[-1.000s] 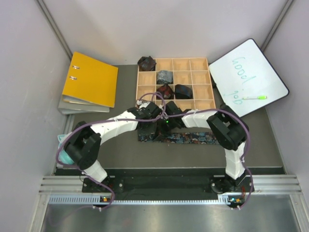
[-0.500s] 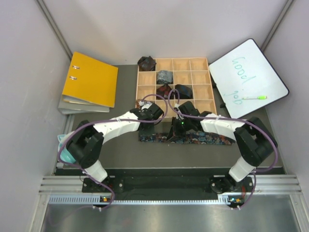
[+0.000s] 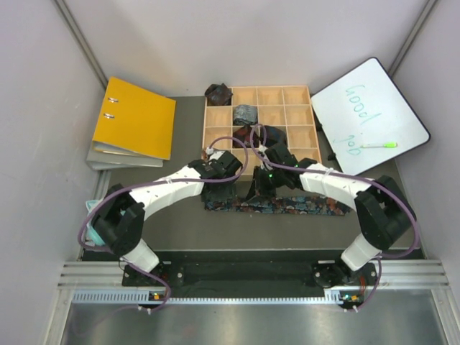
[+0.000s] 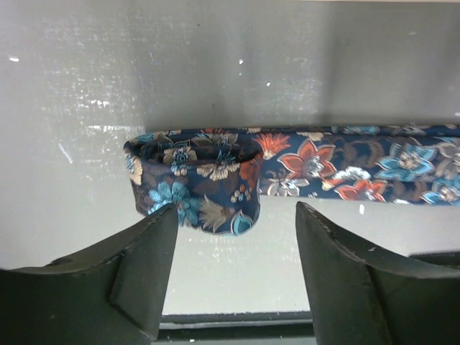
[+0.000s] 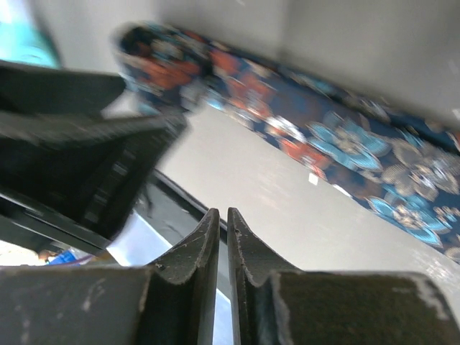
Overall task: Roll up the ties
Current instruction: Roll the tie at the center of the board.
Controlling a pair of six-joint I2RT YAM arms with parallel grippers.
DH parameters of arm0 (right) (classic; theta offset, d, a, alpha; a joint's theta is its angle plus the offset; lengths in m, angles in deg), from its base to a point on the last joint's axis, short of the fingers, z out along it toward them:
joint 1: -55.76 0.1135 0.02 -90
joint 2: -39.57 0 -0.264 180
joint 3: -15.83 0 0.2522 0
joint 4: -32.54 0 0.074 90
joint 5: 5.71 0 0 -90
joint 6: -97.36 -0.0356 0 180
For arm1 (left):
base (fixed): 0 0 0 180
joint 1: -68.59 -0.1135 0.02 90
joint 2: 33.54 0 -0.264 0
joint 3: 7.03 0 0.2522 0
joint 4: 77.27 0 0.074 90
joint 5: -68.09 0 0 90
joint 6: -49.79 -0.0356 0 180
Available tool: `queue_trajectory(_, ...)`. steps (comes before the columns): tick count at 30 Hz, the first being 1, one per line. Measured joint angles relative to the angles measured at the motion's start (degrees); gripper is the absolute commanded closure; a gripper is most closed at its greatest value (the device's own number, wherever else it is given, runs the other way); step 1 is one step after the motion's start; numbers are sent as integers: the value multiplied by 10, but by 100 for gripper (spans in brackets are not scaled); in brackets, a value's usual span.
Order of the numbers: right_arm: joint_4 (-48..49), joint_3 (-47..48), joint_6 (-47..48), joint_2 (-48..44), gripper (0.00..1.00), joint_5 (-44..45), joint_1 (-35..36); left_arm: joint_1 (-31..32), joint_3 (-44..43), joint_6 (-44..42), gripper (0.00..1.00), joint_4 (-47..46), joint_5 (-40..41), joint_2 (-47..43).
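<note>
Tie [image 5: 338,136] blurred, cropped at right

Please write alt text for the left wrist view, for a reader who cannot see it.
A navy floral tie lies across a grey table, one end rolled into a small coil. The left gripper hangs near it, black fingers open.

Even overhead light; glare streaks the table [image 4: 79,79] — right wrist view motion-blurred.

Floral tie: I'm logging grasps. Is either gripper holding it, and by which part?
Nothing is held. The left gripper is open, facing the tie's rolled end without closing on it; the right gripper is shut, empty.
</note>
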Motion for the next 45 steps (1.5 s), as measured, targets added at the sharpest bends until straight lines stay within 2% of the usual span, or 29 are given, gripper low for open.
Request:
queue_trajectory(12,-4,127,-4,64,87,-17,23,-20,8,-9,21,21,15,-83)
queue_trajectory(19,-12,200,-14,133,88,-21,56,-112,69,-33,22,21,5,-168)
queue_trajectory(24,-7,234,-23,176,90,-25,73,-169,116,-49,23,18,-31,-211)
queue_trajectory(29,-5,236,-29,209,92,-26,77,-201,150,-61,23,12,-62,-236)
queue_trajectory(45,44,162,-28,226,94,-15,69,-217,212,-63,24,-96,-182,-252)
